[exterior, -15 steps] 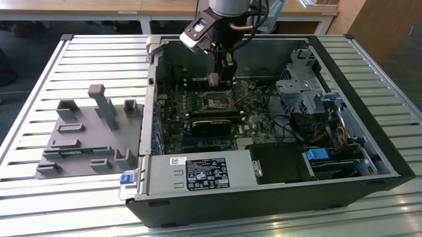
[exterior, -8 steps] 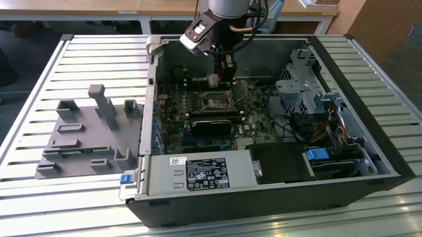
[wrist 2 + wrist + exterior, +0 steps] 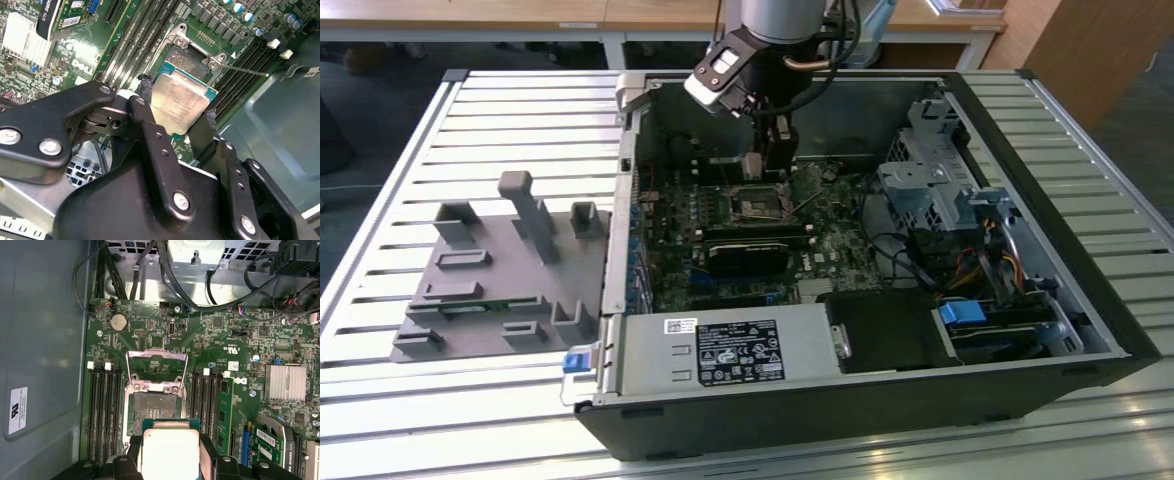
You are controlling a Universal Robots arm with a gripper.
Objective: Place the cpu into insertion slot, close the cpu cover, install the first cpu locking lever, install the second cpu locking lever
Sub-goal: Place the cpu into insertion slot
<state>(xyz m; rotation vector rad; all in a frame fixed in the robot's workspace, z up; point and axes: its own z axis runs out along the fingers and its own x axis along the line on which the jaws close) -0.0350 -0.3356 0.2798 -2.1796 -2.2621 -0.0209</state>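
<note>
My gripper is shut on the cpu, a flat silver-grey square chip pinched by two opposite edges between the black fingers. In the first wrist view the cpu hangs just short of the insertion slot, a dark square socket on the green board. The chip is above the board and does not touch the slot. The cpu cover, a thin silvery frame, is swung open on the slot's far side. In the exterior view the gripper reaches down into the open case over the slot.
Long black memory slots flank the socket on both sides. A graphics card lies beside it, with a drive cage, cables and a power supply around. A grey fixture sits on the slatted table at the exterior view's left.
</note>
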